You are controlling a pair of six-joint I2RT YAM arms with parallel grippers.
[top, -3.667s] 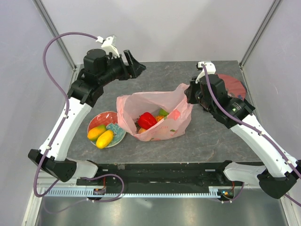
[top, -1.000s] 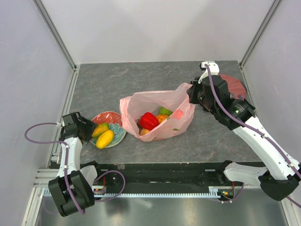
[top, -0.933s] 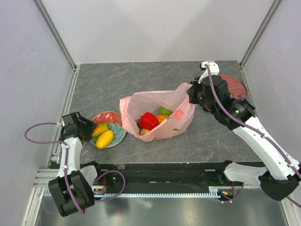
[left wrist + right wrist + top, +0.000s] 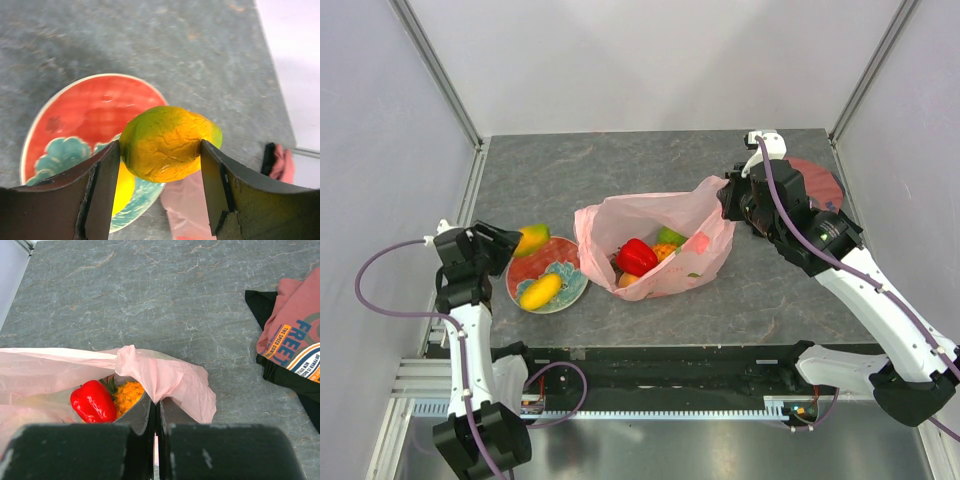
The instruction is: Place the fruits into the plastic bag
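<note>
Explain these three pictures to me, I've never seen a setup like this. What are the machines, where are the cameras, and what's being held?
These are two robot arms bolted at the near edge of a grey table, each ending in a two-finger gripper. The wide picture is from a fixed camera above and behind them. The other two come from cameras on each wrist, looking past its own fingers. On the table lie a pink plastic bag with a red pepper and other toy fruits inside, a red plate carrying a yellow mango, and a folded dark-red T-shirt at the far right. The left gripper grips a yellow-green mango above the plate. The right gripper is shut on the bag's edge, holding it up.
</note>
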